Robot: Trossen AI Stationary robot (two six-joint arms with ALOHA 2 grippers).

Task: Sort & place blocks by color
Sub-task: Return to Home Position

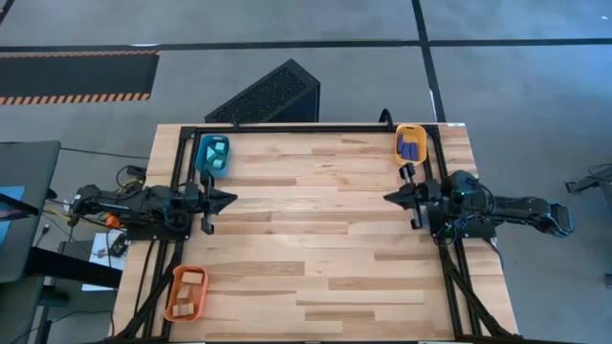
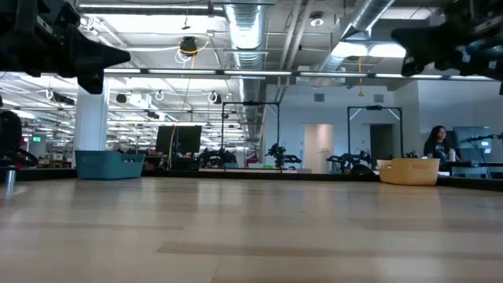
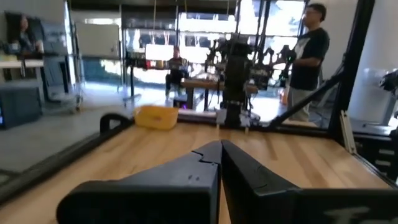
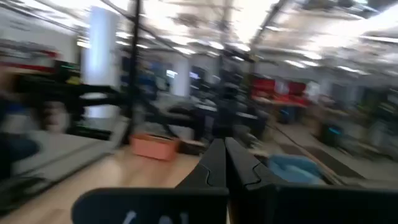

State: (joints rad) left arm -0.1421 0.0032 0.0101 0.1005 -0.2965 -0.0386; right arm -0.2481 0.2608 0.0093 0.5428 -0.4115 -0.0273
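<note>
Left claw [image 1: 233,199], right claw [image 1: 386,198]: closed, empty.

Spreads out as smooth grey concrete floor [image 1: 535,86] crossed by dark seams, bearing a black-and-orange striped hazard strip [image 1: 76,76] and a black perforated wedge-shaped box [image 1: 268,96]. Hangs bare silver ventilation ducts [image 2: 244,31] and bright strip lights [image 2: 354,49] overhead. Shows a white round column [image 2: 90,126], dark metal frames [image 2: 250,103] and a pale doorway [image 2: 318,145] beyond.

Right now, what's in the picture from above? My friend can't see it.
On a table, cyan blocks lie in the teal tray, blue blocks in the yellow tray, tan blocks in the orange tray. The left gripper and right gripper, both shut, face each other.
</note>
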